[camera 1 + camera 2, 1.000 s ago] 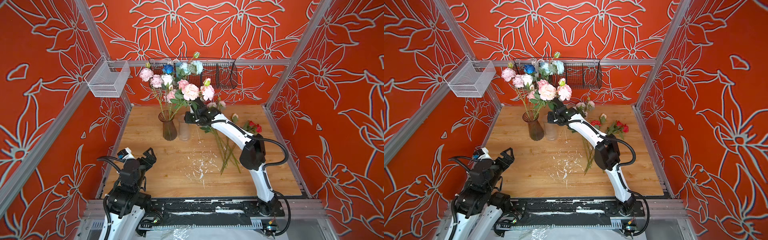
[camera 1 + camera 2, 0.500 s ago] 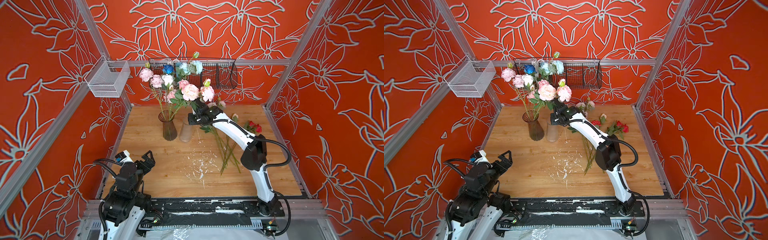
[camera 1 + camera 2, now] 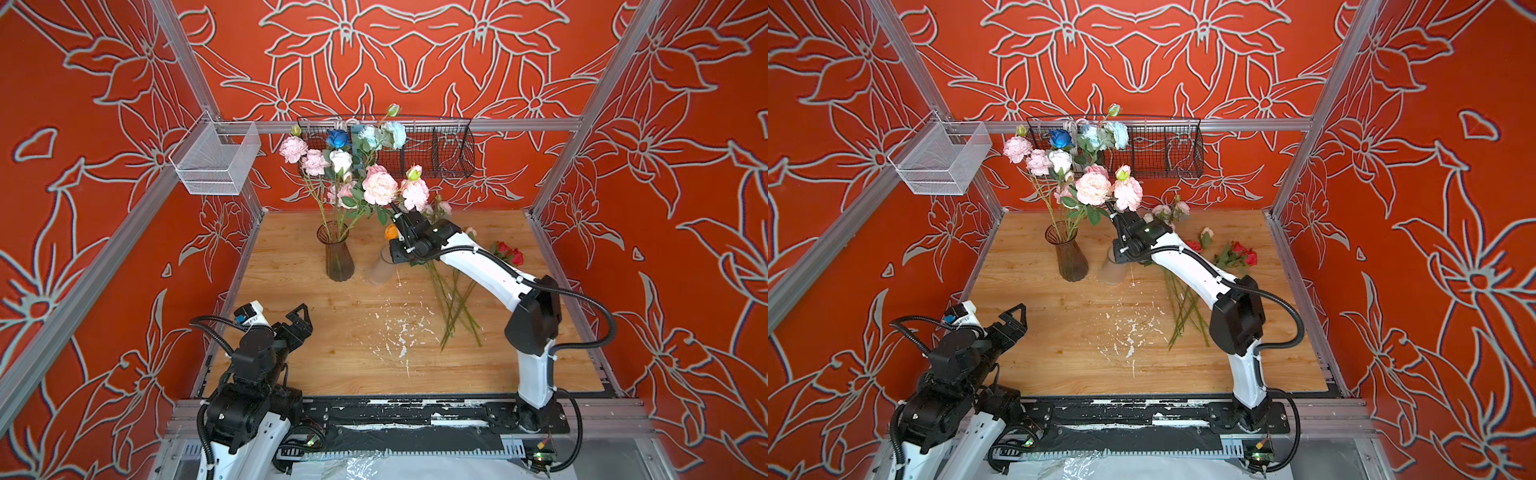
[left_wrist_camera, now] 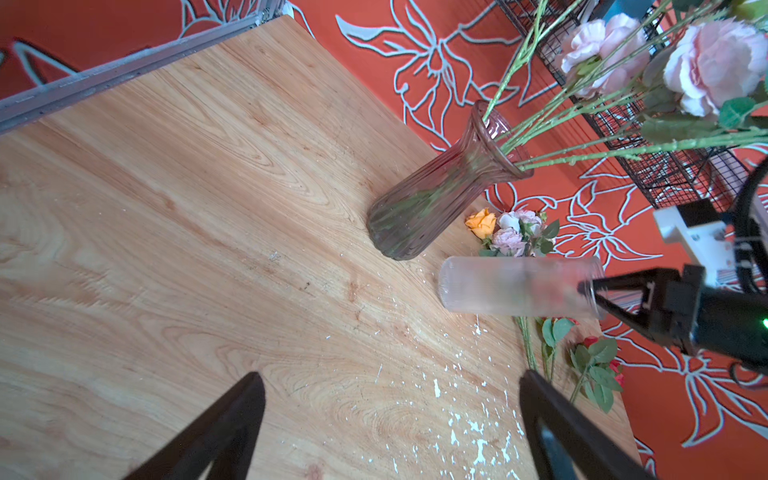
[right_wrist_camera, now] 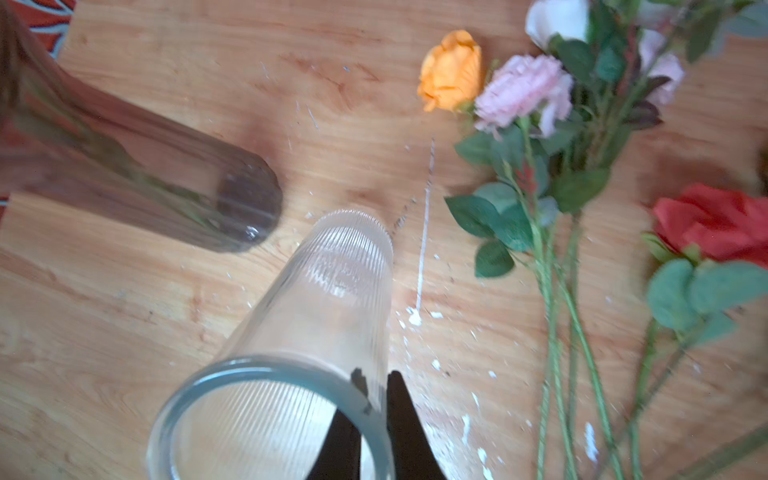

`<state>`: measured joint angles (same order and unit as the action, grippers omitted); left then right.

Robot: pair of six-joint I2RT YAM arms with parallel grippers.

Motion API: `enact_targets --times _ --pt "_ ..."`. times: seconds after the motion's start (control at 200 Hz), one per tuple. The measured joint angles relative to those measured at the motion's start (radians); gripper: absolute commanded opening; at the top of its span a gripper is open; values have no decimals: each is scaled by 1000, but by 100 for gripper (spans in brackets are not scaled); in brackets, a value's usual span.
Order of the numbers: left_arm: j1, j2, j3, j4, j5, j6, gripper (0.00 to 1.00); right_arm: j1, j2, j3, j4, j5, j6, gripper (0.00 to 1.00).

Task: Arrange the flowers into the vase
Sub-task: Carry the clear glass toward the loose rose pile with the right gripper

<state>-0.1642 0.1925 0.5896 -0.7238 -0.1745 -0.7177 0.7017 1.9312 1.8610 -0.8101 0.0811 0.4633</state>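
Right gripper clamped on the rim of a clear ribbed glass cylinder vase, one finger inside and one outside. The arm is stretched forward and angled down, probably to steady or shift the vase. Beside it, pink, white and blue flowers stand in a smoky fluted glass vase. Loose red, orange and pink flowers lie on the wooden counter. Left gripper, jaws spread wide, hovers well above the counter near the front.

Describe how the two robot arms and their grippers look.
Both arms have white shells with black joints: left arm, right arm. Black ribbed cables loop beside them. The left gripper and right gripper have black, triangular, open-frame fingers.
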Motion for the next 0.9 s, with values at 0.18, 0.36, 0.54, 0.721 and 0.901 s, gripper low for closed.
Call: enact_targets --times 0.18,0.36,0.54,0.721,0.901 --pt "0 40 0 10 32 5 94 -9 -130 -147 -17 16 -13 0" --pt "0 55 6 25 70 15 94 -16 -203 -220 -40 17 -37 0" --pt "0 57 9 52 127 19 92 -16 -306 -309 -100 14 -64 0" --pt "0 78 0 90 193 11 89 -12 -380 -341 -170 6 -85 0" --pt "0 96 -4 133 282 -40 85 1 -389 -341 -211 -29 -97 0"
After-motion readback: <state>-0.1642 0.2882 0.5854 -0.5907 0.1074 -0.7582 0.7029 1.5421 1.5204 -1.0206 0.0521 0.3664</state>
